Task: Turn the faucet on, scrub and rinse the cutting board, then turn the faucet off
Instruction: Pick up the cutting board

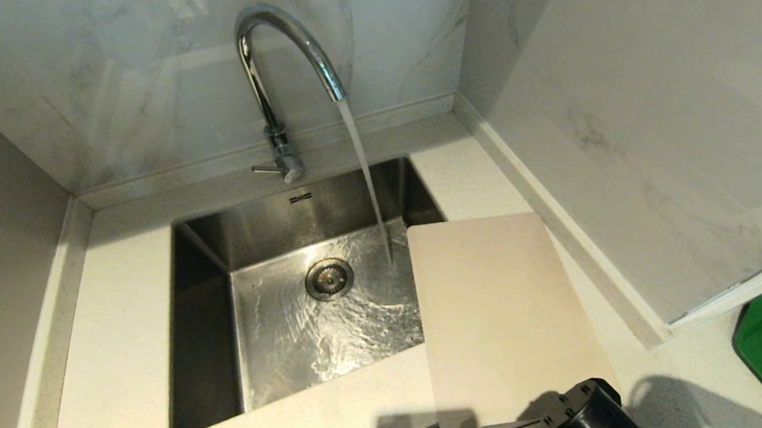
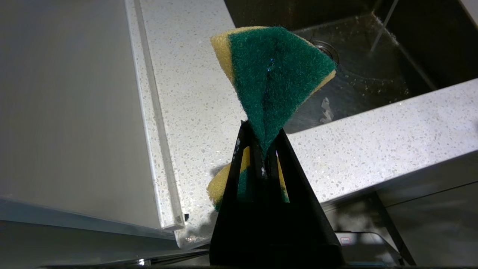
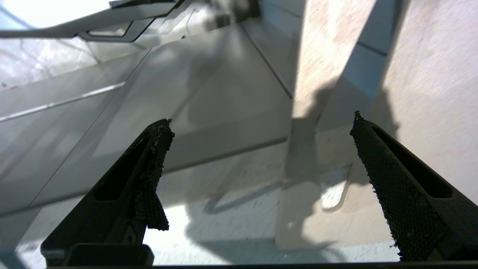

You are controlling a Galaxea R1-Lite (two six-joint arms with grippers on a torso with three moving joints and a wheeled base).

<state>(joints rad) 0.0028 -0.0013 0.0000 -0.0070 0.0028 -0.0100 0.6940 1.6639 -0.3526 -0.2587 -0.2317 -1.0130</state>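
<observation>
Head view: faucet [image 1: 278,72] is running w/ water pouring into sink [image 1: 205,309] — turn-on done. Cutting board [image 1: 497,307] is lying at 4 o'clock of the drain, overhanging the basin, dry-looking.

Left wrist: my left gripper [image 2: 265,149] is pinching the sponge [image 2: 272,78] tight.

Right wrist: my right gripper [image 3: 261,149] is gaping wide, empty, board's slot end just ahead — scrub, rinse, shut-off are remaining, I reckon.
</observation>
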